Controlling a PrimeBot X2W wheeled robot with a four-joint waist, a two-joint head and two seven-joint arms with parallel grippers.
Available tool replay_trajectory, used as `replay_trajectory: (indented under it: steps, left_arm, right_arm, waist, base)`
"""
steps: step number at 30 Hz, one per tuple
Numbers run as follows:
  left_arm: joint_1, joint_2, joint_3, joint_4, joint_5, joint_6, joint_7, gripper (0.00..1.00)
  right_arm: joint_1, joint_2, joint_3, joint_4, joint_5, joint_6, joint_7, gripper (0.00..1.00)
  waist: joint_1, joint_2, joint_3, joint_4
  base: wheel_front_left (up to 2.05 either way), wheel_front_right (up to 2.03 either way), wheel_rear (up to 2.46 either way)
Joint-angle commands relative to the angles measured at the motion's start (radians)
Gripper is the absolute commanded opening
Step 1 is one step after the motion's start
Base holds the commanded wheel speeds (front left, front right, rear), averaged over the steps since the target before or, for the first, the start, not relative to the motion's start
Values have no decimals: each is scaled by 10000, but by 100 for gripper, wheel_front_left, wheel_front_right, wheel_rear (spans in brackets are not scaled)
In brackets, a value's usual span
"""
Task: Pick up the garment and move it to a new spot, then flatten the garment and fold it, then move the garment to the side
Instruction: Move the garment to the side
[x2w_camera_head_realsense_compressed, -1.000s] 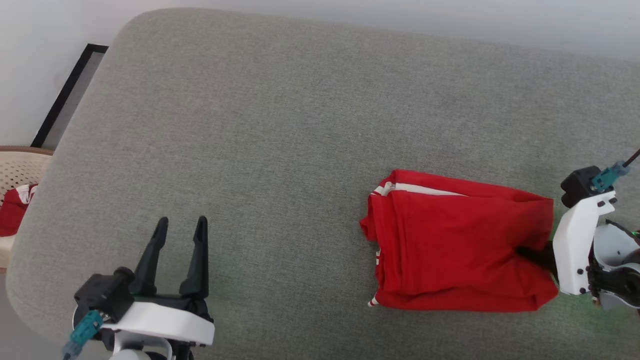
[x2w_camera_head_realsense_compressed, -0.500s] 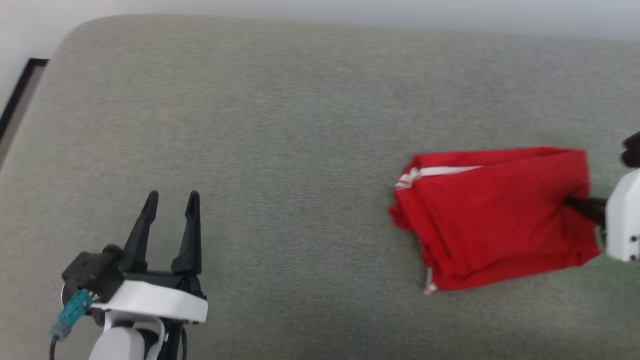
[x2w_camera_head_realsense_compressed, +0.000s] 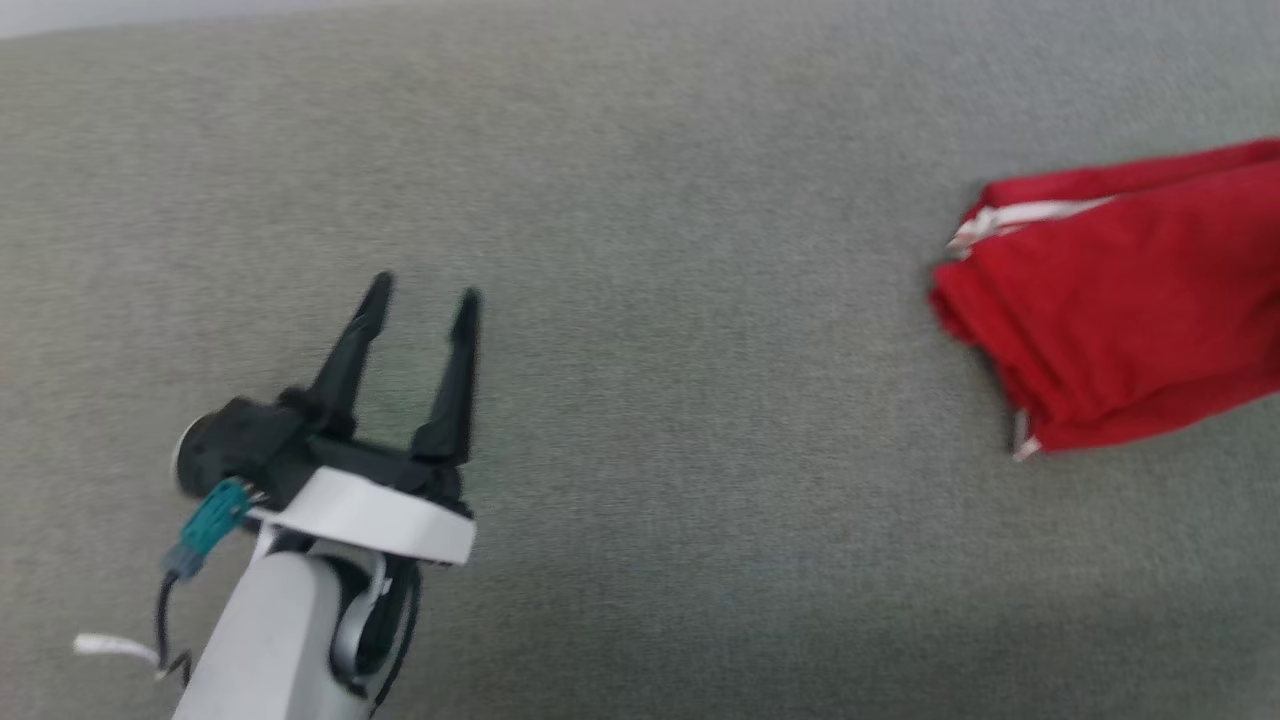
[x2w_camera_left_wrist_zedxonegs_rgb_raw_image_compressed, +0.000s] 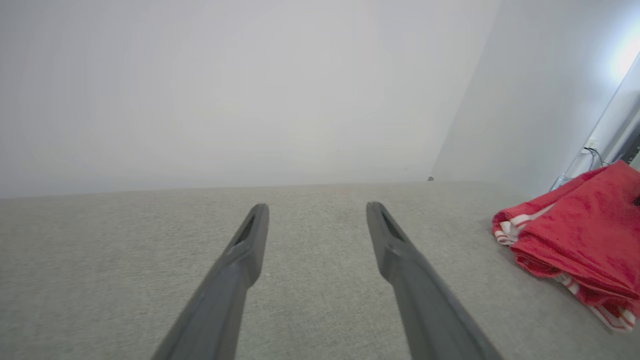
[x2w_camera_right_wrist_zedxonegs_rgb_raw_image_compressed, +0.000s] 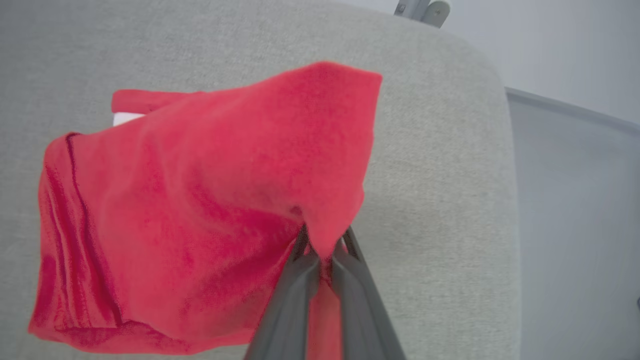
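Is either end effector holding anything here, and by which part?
The right end effector pinches the garment at one edge; the left end effector holds nothing.

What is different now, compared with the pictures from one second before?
The right gripper closed on the garment and drew it away from the left gripper, toward the robot's right; the head camera also shifted. The left gripper stayed open; the garment stayed folded.

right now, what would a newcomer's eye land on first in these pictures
The bright red garment jumps out first, a folded bundle at the right edge of the head view on the grey padded surface. In the right wrist view the right end effector is shut on its edge. The left end effector hangs open at lower left, well apart from it.
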Motion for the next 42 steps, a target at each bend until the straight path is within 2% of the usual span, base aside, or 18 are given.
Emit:
replay_trajectory:
  steps: [1,10,14,22,23,24,25,26,38,42]
  left_arm:
    - [-282,39,-220,30,102,-34,-43,100]
    - [-1850,72,-1340,393,-77,-34,-45,100]
    - [-2533,70,-1817,619,-170,-34,-43,100]
    - [-3107,64,-2284,803,-278,-34,-45,100]
    - [-3146,49,-2285,820,-280,-34,-45,100]
    - [-3172,47,-2274,825,-274,-34,-45,100]
    - [-3178,64,-2250,816,-283,-35,-43,100]
    - [-3166,66,-2184,796,-295,-35,-43,100]
    - [-2525,181,-1266,441,-54,-35,-43,100]
    - [-2220,154,-859,322,-102,-35,-43,100]
  right_arm:
    - [-302,-117,11,164,-164,-7,-272,0]
    - [-1621,-683,507,1815,-1102,-7,-1806,0]
    - [-2362,-764,711,3070,-1758,-7,-2584,0]
    - [-3210,-109,867,5142,-2446,-7,-3550,0]
    - [-3299,-40,884,5367,-2474,-7,-3652,8]
    - [-3354,87,885,5619,-2445,-7,-3662,35]
    - [-3414,234,832,5818,-2398,-7,-3723,49]
    - [-3506,306,821,5967,-2377,-7,-3767,100]
    - [-4033,169,1301,6157,-2024,-7,-4599,100]
    - [-3996,375,1462,5955,-1744,-7,-5028,100]
  waist:
    - [0,-1,325,-378]
    - [0,-1,1057,-946]
    - [0,-1,1466,-1010]
    - [0,-1,1920,-677]
    - [0,-1,1956,-618]
    - [0,-1,1974,-569]
    - [0,-1,1980,-531]
    - [0,-1,1984,-496]
    - [0,-1,1775,-526]
    - [0,-1,1538,-576]
  base:
    - [0,0,0]
    - [0,0,0]
    - [0,0,0]
    - [0,0,0]
    - [0,0,0]
    - [0,0,0]
    - [0,0,0]
    - [0,0,0]
    - [0,0,0]
    - [0,0,0]
